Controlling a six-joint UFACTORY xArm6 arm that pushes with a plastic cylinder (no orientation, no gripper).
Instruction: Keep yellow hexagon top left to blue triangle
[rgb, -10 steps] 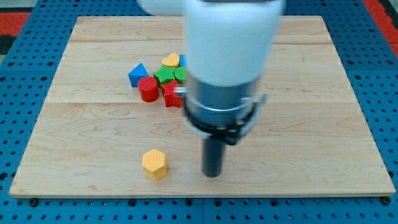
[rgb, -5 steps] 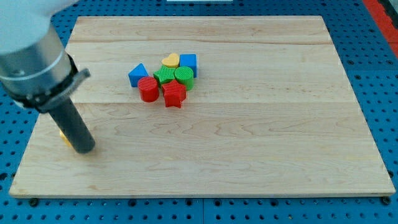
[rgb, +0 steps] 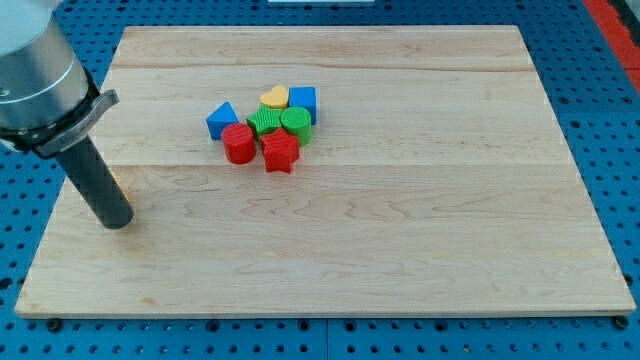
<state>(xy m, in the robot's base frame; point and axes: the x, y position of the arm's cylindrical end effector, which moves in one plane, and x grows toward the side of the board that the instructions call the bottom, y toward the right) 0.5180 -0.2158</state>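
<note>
1. My tip (rgb: 118, 222) rests on the board (rgb: 400, 240) near its left edge; it is a bare rod with nothing to open or hold.
2. The yellow hexagon (rgb: 117, 184) is almost hidden behind the rod; only a sliver shows at the rod's right side, touching it.
3. The blue triangle (rgb: 221, 120) sits well to the view's right and higher, at the left end of a cluster.
4. Packed in that cluster: red cylinder (rgb: 238, 143), red star (rgb: 281, 153), two green blocks (rgb: 266, 122) (rgb: 296, 123), yellow heart (rgb: 274, 97), blue cube (rgb: 303, 102).
</note>
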